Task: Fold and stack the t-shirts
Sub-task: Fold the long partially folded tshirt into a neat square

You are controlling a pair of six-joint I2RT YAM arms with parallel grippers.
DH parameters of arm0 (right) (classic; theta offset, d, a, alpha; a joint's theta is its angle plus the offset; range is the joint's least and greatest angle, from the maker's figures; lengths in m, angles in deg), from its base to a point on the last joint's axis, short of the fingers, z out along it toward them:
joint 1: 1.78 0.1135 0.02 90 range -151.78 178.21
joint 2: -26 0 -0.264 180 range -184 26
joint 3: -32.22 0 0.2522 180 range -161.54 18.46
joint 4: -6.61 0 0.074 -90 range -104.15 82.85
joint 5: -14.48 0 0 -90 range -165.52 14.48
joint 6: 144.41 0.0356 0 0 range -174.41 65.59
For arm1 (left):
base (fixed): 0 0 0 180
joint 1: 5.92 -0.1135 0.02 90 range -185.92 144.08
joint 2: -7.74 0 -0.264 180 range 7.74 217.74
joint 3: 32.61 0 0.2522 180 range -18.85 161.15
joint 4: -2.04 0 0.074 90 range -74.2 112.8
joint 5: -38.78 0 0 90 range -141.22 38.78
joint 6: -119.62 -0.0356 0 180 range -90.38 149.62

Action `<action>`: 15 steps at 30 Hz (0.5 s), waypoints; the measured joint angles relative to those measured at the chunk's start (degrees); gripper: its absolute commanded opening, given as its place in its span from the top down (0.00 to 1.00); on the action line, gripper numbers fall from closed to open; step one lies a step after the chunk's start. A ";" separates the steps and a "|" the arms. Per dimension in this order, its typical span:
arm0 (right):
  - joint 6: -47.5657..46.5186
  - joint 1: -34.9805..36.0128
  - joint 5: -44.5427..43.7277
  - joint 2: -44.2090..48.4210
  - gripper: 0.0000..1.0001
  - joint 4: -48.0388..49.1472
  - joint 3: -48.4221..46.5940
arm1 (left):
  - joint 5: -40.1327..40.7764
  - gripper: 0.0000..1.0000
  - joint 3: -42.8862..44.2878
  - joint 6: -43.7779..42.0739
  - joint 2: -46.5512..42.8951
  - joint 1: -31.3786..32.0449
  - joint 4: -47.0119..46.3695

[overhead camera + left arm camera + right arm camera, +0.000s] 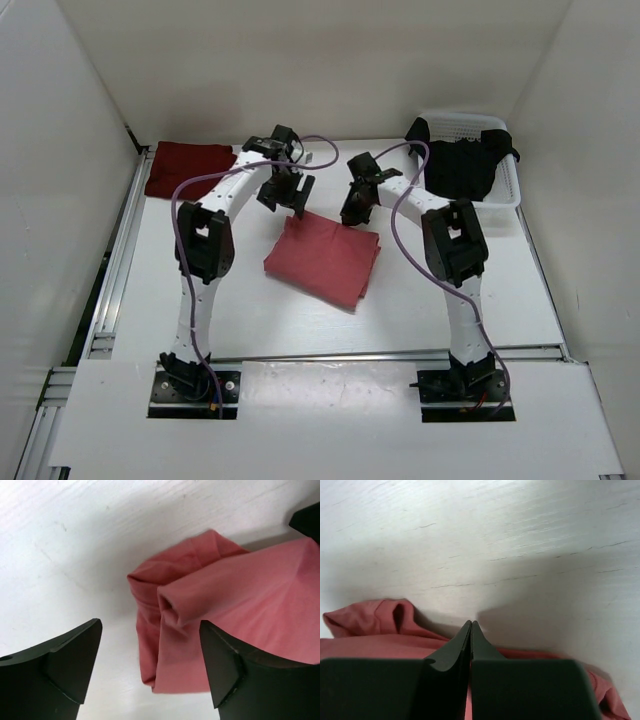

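A salmon pink t-shirt (325,258) lies folded flat in the middle of the table. Over its far left corner hangs my left gripper (287,196), open, and the left wrist view shows the bunched corner of the pink t-shirt (240,595) lying loose between the spread jaws of this gripper (150,625). My right gripper (357,208) is down at the middle of the far edge. Its tips (471,623) are pressed together above the pink t-shirt's (370,625) edge, with no cloth between them. A dark maroon t-shirt (188,167) lies folded at the back left. A black t-shirt (458,165) fills the basket.
The white perforated basket (470,122) stands at the back right against the wall. White walls close in the table on three sides. A metal rail (110,290) runs along the left edge. Purple cables loop over both arms.
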 measured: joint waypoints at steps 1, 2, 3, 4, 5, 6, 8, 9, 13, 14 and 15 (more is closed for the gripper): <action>-0.22 -0.09 -0.02 0.11 1.00 -0.13 0.00 | -1.40 0.07 0.00 0.02 -0.28 -0.81 0.50; -0.50 -0.17 -0.07 0.63 0.98 -0.07 0.00 | -2.67 0.04 -0.28 0.00 -0.76 -1.51 0.72; -0.87 -0.17 -0.37 1.40 0.94 -0.11 0.11 | -4.42 0.04 -1.57 0.04 -1.81 -2.23 0.61; -1.22 -0.17 -0.98 2.49 0.89 -0.22 0.24 | -5.79 0.04 -2.80 0.02 -2.93 -2.80 0.94; -1.81 -0.17 -2.14 4.59 0.81 0.07 0.94 | -7.41 0.03 -4.98 0.07 -4.68 -3.50 0.81; -1.95 -0.20 -3.26 6.93 0.64 0.04 1.86 | -8.48 0.01 -6.93 0.07 -6.38 -3.93 0.85; -2.71 -0.26 -6.32 14.01 0.55 0.07 4.92 | -10.23 0.00 -10.95 0.07 -10.29 -4.28 0.87; -3.02 -0.28 -7.98 18.03 0.52 0.11 6.51 | -10.99 0.00 -12.74 0.07 -12.35 -4.22 0.57; -3.52 -0.33 -11.89 33.03 0.42 1.73 13.42 | -12.90 0.00 -17.42 0.07 -18.67 -3.67 -0.79; -3.56 -0.33 -11.87 35.87 0.42 2.16 15.52 | -13.25 0.00 -18.21 0.07 -19.61 -3.56 -1.09; -3.54 -0.33 -11.67 37.92 0.42 2.25 17.57 | -13.60 0.00 -19.17 0.04 -20.26 -3.41 -1.64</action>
